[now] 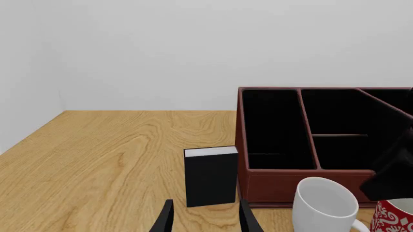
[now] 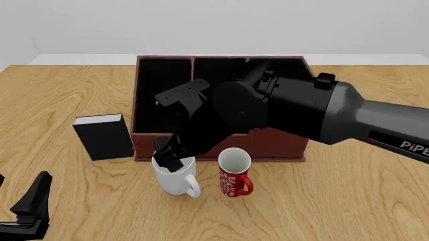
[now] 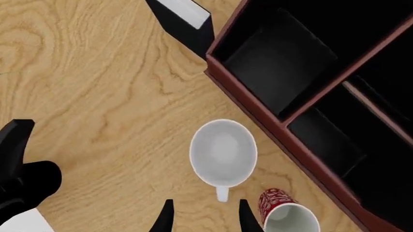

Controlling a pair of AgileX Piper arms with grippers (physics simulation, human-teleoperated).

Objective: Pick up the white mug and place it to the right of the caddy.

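Observation:
The white mug (image 2: 176, 176) stands upright on the table just in front of the caddy (image 2: 150, 85), a large reddish-brown box with black-lined compartments. The mug's handle points toward the near side. My right gripper (image 2: 168, 159) hovers directly above the mug's rim. In the right wrist view the right gripper (image 3: 205, 220) is open, and the white mug (image 3: 223, 151) sits just beyond its fingertips with the handle toward the gap. My left gripper (image 2: 19, 193) rests low at the near left corner, open and holding nothing. The left gripper (image 1: 206, 220) faces a black box.
A red patterned mug (image 2: 234, 173) stands close to the right of the white one. A small black book-like box (image 2: 103, 135) stands upright left of the caddy. My right arm (image 2: 288, 108) crosses over the caddy. Bare wood lies right of the caddy (image 2: 362, 165).

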